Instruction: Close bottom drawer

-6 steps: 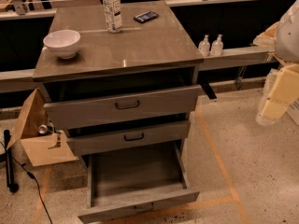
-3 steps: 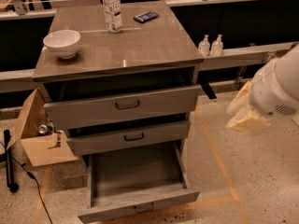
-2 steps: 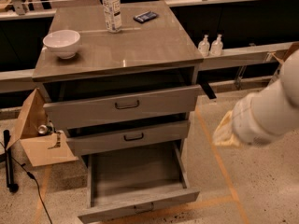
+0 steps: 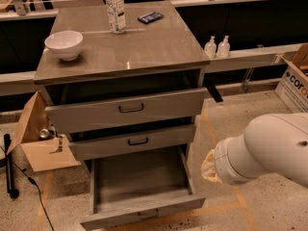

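The grey three-drawer cabinet (image 4: 120,57) stands in the middle of the camera view. Its bottom drawer (image 4: 139,179) is pulled far out, an empty shallow tray with a slim front panel (image 4: 144,214) near the lower edge of the view. The two drawers above it, the top one (image 4: 127,110) and the middle one (image 4: 134,142), stand slightly ajar. My white arm (image 4: 269,150) comes in from the right. My gripper (image 4: 208,166) is at its beige tip, just right of the open drawer's right side and apart from it.
On the cabinet top are a white bowl (image 4: 64,43), a clear bottle (image 4: 115,4) and a dark flat object (image 4: 150,17). Two small bottles (image 4: 216,47) stand on a ledge behind. An open cardboard box (image 4: 38,138) lies left, another box (image 4: 294,81) right, a black pole (image 4: 9,167) far left.
My arm has swung from the upper right down and to the left, ending close beside the open bottom drawer. The drawers have not moved.
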Robot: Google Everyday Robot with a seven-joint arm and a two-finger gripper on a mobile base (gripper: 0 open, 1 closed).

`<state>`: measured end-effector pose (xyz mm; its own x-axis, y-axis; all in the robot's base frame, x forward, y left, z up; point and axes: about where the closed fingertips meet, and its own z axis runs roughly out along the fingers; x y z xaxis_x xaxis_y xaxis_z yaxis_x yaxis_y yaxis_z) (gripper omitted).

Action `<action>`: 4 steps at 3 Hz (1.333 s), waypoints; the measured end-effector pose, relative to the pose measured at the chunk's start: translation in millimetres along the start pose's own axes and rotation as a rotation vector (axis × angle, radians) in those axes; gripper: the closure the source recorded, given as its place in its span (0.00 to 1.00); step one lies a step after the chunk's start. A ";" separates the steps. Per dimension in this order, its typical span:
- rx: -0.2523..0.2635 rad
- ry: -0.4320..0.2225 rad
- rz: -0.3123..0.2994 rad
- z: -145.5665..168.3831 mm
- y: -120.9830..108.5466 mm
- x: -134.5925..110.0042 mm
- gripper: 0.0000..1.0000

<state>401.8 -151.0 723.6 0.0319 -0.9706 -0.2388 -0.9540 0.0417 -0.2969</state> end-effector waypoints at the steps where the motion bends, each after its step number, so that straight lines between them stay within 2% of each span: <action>1: 0.006 0.031 0.008 5.4 2.1 1.1 1.00; 2: -0.022 0.083 0.031 61.1 34.0 14.8 1.00; 3: -0.050 0.058 0.032 140.1 64.4 24.0 1.00; 4: -0.035 -0.023 0.045 199.6 73.9 25.3 1.00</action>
<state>391.6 -125.1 511.1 -0.0052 -0.9622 -0.2722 -0.9644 0.0767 -0.2529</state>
